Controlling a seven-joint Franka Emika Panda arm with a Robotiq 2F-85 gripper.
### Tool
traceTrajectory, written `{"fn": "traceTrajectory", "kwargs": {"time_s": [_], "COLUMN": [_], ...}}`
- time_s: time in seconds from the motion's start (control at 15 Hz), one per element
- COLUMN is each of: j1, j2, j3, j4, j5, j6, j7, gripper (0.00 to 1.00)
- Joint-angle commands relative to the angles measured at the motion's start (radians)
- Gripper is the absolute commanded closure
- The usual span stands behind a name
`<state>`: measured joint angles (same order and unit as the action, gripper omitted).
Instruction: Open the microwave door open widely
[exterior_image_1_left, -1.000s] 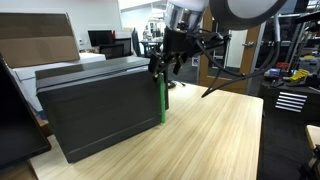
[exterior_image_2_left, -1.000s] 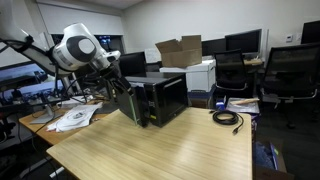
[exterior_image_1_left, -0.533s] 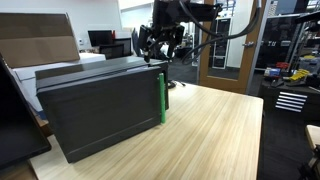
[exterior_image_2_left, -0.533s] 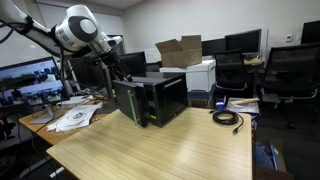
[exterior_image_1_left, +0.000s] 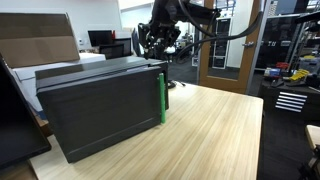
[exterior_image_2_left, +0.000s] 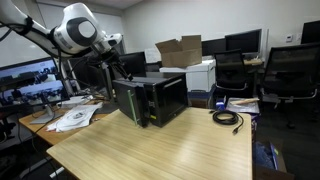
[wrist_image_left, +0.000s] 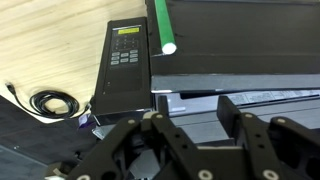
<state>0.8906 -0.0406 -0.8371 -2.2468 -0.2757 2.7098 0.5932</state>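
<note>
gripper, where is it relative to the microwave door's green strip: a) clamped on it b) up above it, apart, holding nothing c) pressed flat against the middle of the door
b: the gripper shows an empty gap between its fingers, and in an exterior view it hangs above the green strip of the microwave door, not touching it.

In the wrist view the gripper (wrist_image_left: 198, 140) is cut off by the bottom edge, and the microwave door (wrist_image_left: 250, 35) runs past the top and right edges. The labels on the button panel (wrist_image_left: 125, 55) are too small to read. In an exterior view the door hides the inside of the microwave (exterior_image_1_left: 90, 68), and the arm (exterior_image_1_left: 215, 15) is cut off at the top edge.
</note>
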Motion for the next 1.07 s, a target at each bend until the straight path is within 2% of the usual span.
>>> {"fn": "traceTrajectory", "kwargs": {"time_s": [0.0,0.2,0.27,0.33,0.4,0.73,1.0], "j1": [-0.287,-0.526,-0.585,-0.492,-0.521,-0.533,-0.526], "j2": [0.021,0.047,0.057,0.067,0.075,0.129,0.093], "j3": [0.279,0.515,0.571,0.472,0.497,0.482,0.507], "j4": [-0.035,-0.032,-0.027,-0.023,-0.023,-0.034,-0.045], "j5": [0.069,0.089,0.089,0.077,0.078,0.043,0.131], "j6": [0.081,0.135,0.149,0.164,0.176,0.243,0.124], "j7": [-0.087,-0.132,-0.141,-0.146,-0.153,-0.176,-0.216], "gripper": [0.77,0.97,0.99,1.00,1.00,1.00,1.00]}}
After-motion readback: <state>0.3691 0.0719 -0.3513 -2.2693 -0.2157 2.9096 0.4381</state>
